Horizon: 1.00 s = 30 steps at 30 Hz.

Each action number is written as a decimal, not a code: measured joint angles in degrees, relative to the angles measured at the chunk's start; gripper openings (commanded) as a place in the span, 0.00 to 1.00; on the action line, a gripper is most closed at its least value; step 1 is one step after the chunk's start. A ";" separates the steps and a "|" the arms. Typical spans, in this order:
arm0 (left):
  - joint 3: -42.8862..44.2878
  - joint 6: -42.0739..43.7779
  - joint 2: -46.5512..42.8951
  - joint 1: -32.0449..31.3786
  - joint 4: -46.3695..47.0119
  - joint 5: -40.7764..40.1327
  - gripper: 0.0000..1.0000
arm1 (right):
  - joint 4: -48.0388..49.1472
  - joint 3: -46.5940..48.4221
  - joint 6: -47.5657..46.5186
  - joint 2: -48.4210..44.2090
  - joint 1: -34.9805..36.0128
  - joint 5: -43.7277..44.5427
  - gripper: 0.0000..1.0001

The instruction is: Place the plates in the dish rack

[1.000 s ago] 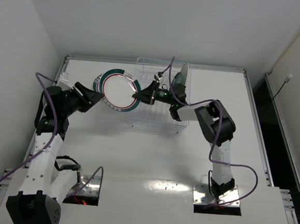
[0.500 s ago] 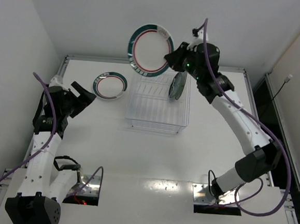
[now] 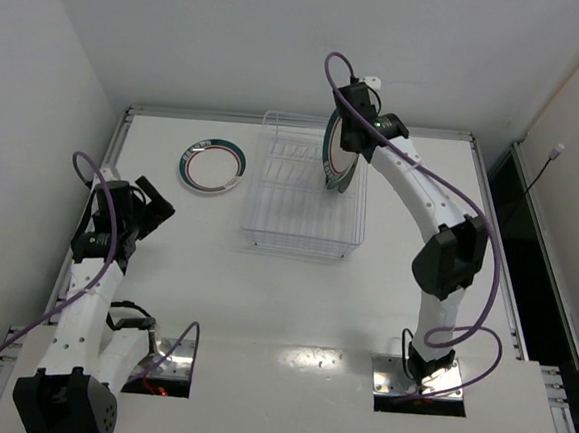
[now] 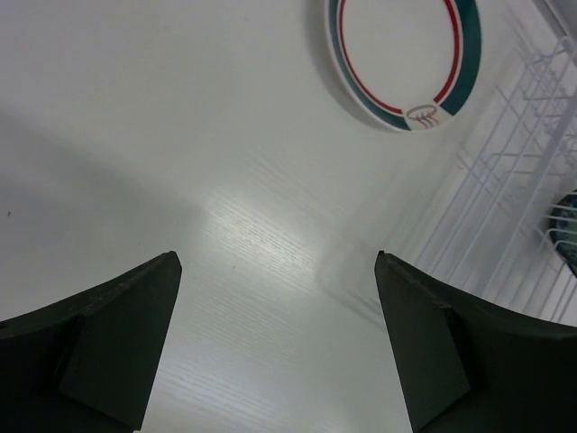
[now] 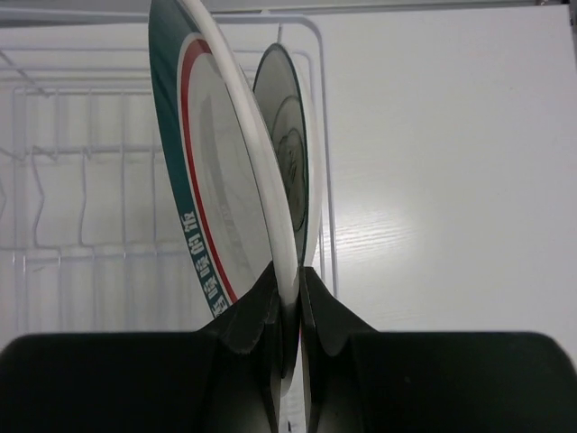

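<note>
My right gripper (image 3: 350,133) is shut on the rim of a white plate with a teal rim and a red ring (image 3: 331,152). It holds the plate on edge over the right end of the clear dish rack (image 3: 298,239). In the right wrist view the gripper (image 5: 288,302) pinches the plate (image 5: 216,180) just left of a smaller teal-patterned plate (image 5: 293,153) standing in the rack (image 5: 54,149). A second teal-rimmed plate (image 3: 212,165) lies flat on the table left of the rack and shows in the left wrist view (image 4: 406,54). My left gripper (image 3: 155,211) (image 4: 278,343) is open and empty, nearer than that plate. The plain white plate is out of view.
The table has a raised frame along its back and side edges (image 3: 126,123). White walls close in on the left and behind. The rack's wire wall (image 4: 523,171) lies at the right of the left wrist view.
My right arm has brought the plate down from high above the rack and turned it on edge at the rack's right end. My left arm has pulled back, away from the flat plate.
</note>
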 measured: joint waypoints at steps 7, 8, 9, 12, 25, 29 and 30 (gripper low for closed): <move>-2.54 0.59 -0.68 0.00 0.39 -0.94 0.89 | -1.70 7.39 -0.07 6.27 0.72 6.99 0.00; -2.54 0.59 -0.63 0.00 0.61 -0.94 0.89 | -2.01 8.39 -0.09 7.28 0.79 7.80 0.00; -2.54 0.59 -0.50 0.00 0.76 -0.94 0.89 | -2.03 9.16 -0.07 8.26 0.90 8.55 0.00; -2.54 0.59 0.13 0.00 1.05 -0.92 0.89 | -2.23 9.81 0.11 10.56 1.49 9.75 0.00; -3.43 0.61 0.81 0.22 2.32 0.17 0.89 | 0.98 10.21 2.78 16.02 2.03 5.73 0.03; -3.45 0.61 0.81 0.22 2.54 0.46 0.89 | 5.49 1.57 6.93 12.46 0.79 -1.01 0.13; -3.43 0.61 0.81 0.22 2.58 0.52 0.89 | 6.43 0.28 7.74 11.63 0.68 -2.89 0.13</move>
